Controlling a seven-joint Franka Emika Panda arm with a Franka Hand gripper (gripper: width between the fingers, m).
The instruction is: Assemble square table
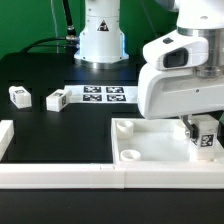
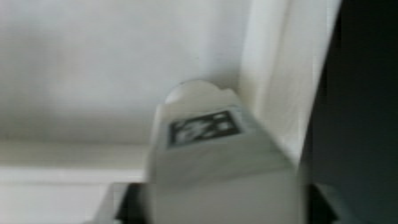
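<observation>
The fingers (image 1: 191, 128) are clenched on 1 white table leg (image 1: 206, 142). It hangs upright beneath them with its black-and-white tag facing outward. In the wrist view the leg (image 2: 203, 150) runs straight out from between the fingers, with its tag plainly visible.

Directly under the fingers lies the square table's tray-like top (image 1: 150, 138), flat on the black tabletop (image 1: 60, 130). The leg stands over the corner of the top toward the exterior view's right. Whether its lower end already touches a socket I cannot tell, because the leg and the hand hide that corner. Another round corner socket (image 1: 130, 155) shows empty, away from the fingers toward the exterior view's left.

Well apart from the fingers, far toward the exterior view's left, 2 loose legs (image 1: 20, 95) (image 1: 58, 99) wait on the tabletop. The marker board (image 1: 105, 95) lies just beside them.

The likely step is seating this leg in its corner socket. The main risk is misalignment. If the leg comes down off-centre or slightly tilted, its end could catch the raised rim or the socket's lip. A downward push would then shove the top, which looks unfixed, along the tabletop. A twist made before the threads engage could also turn the leg inside the grasp, and the grip would slip.
</observation>
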